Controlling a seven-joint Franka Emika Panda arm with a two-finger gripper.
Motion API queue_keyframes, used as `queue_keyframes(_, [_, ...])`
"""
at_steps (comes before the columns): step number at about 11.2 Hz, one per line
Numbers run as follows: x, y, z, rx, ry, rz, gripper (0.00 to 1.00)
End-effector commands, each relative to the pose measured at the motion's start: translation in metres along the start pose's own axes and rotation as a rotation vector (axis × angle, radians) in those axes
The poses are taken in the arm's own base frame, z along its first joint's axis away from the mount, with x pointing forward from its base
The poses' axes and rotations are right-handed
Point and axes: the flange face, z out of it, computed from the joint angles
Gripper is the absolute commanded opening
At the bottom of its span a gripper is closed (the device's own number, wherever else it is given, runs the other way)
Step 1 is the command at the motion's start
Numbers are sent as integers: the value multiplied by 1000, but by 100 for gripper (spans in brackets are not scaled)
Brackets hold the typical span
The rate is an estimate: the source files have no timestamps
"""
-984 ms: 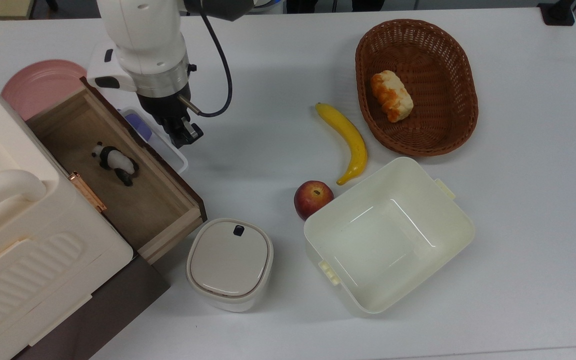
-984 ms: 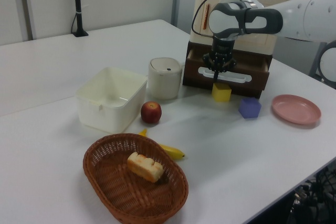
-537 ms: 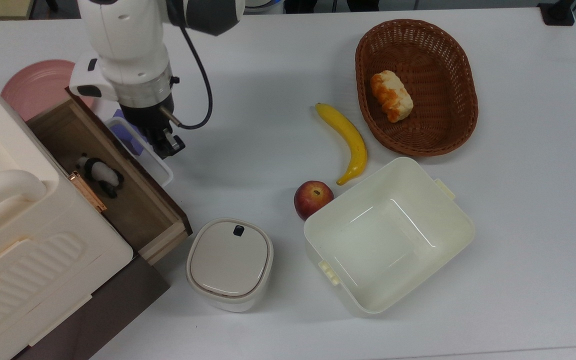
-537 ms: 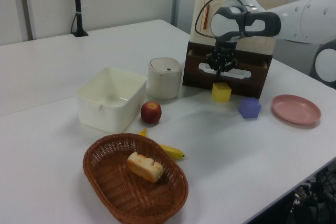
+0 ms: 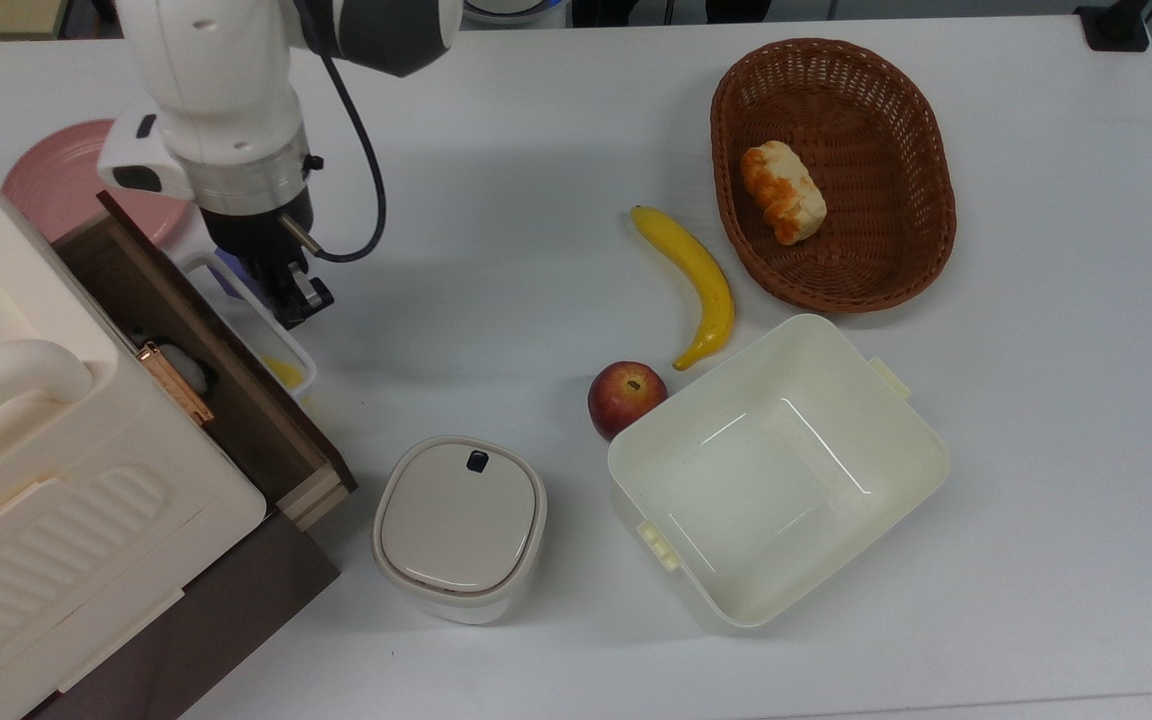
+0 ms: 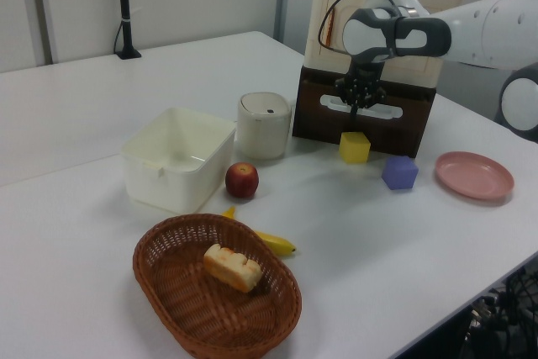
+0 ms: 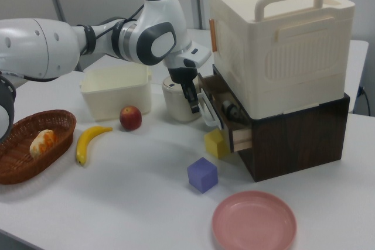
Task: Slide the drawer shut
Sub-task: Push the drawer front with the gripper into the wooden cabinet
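gripper (image 5: pixel 298 298): fingers shut | at white handle (image 5: pixel 254 322), likely to push | drawer (image 5: pixel 226 375): left in the top view, part open | task unfinished

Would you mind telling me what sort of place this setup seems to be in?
Probably a robotics lab or test room: a robot arm works over a plain white table laid with props, such as a banana, a basket and coloured blocks.
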Motion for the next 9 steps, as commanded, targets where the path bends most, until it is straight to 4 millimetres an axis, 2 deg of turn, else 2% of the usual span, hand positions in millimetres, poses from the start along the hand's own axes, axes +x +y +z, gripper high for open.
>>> queue_keyframes(1, [17, -1, -5, 19, 52, 16, 0])
queue_keyframes(9, [27, -3, -5, 68, 115, 24, 0])
